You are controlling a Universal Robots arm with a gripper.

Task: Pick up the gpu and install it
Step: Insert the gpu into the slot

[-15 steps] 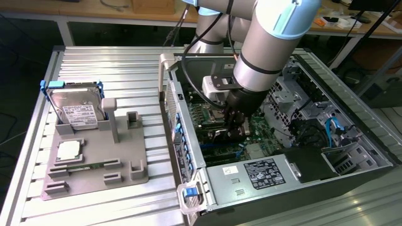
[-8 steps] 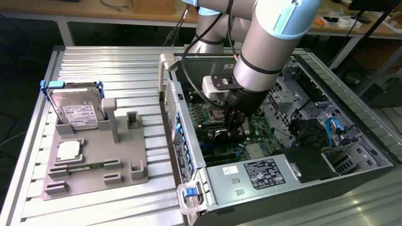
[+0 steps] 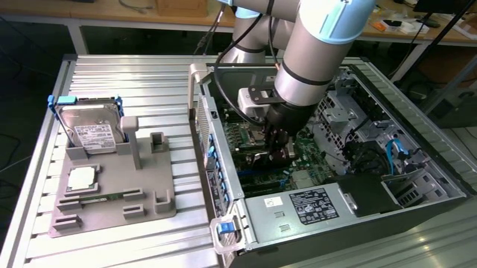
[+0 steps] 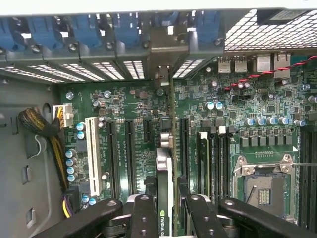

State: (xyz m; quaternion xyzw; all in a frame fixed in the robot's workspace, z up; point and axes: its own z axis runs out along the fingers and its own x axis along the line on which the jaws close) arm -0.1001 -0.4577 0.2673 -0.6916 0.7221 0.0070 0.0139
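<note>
Inside the open computer case (image 3: pixel 223 167), my gripper (image 3: pixel 276 149) hangs low over the green motherboard (image 3: pixel 294 167). It is shut on the gpu (image 4: pixel 164 183), a thin black card seen edge-on between the two black fingers (image 4: pixel 143 213). The card stands upright, and its silver bracket end (image 4: pixel 166 140) points toward the rear slot openings. It runs in line with the long black expansion slots (image 4: pixel 130 153) on the motherboard (image 4: pixel 124 99). Whether its lower edge touches a slot is hidden. In the exterior view the gpu (image 3: pixel 260 158) is a dark shape under the fingers.
A grey fixture (image 3: pixel 111 195) on the table at the exterior view's left holds a silver hard drive (image 3: pixel 91 129) with blue tabs and a square CPU chip (image 3: pixel 80 177). Blue slot latches (image 4: pixel 89 27), the empty CPU socket (image 4: pixel 261 184), cables (image 4: pixel 44 126) and the power supply (image 3: pixel 309 204) crowd the case.
</note>
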